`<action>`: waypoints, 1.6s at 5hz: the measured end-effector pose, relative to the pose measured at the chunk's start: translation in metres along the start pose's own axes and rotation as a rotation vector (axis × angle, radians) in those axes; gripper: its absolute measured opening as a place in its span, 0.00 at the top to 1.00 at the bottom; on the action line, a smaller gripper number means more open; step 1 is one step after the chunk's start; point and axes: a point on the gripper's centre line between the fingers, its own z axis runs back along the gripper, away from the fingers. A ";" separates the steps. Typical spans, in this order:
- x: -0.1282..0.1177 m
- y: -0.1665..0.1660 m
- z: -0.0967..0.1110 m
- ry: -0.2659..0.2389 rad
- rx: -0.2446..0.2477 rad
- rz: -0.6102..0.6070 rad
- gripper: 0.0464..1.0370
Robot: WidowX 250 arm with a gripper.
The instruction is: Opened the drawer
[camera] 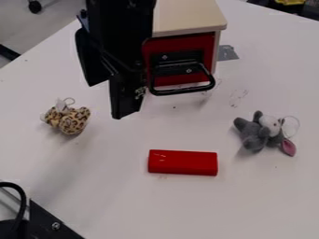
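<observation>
As the gripper hangs alongside, a looped handle fronts the drawer.

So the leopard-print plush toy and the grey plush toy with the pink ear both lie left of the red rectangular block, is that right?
Not quite. In the camera view, the grey plush toy lies to the right of the red rectangular block; the leopard-print plush toy does lie to its left.

Beyond the white table lies a grey floor with a black caster wheel.
</observation>
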 end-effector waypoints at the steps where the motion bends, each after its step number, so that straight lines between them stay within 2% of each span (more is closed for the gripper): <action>1: -0.001 -0.001 -0.003 0.011 -0.004 -0.001 0.04; 3: 0.015 0.020 -0.015 0.031 0.010 -0.063 0.04; 4: 0.026 0.032 -0.022 0.036 0.048 -0.114 0.04; 6: 0.052 0.047 -0.046 0.083 0.100 -0.247 0.04; 8: 0.085 0.051 -0.059 0.101 0.104 -0.321 0.04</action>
